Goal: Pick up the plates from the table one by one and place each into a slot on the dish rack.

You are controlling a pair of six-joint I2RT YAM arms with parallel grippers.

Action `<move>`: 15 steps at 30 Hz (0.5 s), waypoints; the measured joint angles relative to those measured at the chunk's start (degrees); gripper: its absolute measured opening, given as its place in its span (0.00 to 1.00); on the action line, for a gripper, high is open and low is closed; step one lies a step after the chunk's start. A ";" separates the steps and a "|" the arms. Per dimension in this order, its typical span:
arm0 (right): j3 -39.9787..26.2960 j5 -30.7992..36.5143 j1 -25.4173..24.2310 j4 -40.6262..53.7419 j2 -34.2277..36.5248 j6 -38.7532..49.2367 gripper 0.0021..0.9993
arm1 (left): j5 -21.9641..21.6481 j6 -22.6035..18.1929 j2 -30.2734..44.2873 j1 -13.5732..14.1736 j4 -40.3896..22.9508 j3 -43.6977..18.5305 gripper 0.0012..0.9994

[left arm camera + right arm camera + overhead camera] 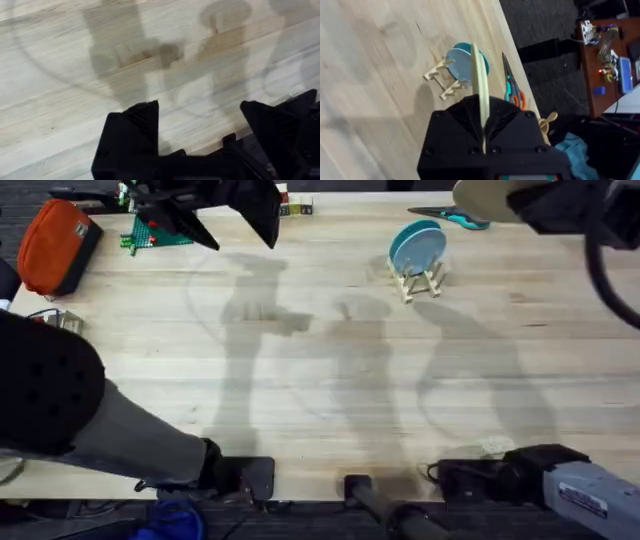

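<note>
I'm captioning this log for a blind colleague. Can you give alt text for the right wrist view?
The right gripper grips a cream plate edge-on, above the wooden table. Beyond it stands the dish rack holding a blue plate, with scissors lying nearby.

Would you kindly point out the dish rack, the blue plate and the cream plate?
dish rack [418, 283]: overhead view, wooden base pegs.
blue plate [416, 246]: overhead view, its face.
cream plate [481, 95]: right wrist view, its edge.

Cream plate [481, 90] in right claw [484, 131]
</note>
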State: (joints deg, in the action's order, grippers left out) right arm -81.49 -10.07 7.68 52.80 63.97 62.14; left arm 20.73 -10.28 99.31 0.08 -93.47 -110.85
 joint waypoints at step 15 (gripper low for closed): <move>0.00 0.02 0.00 0.53 8.16 10.13 0.03 | 0.00 0.00 0.01 0.00 0.00 0.00 0.99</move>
State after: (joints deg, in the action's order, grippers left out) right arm -81.49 -10.04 7.68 53.32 72.12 72.26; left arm 20.73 -10.28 99.31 0.08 -93.47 -110.85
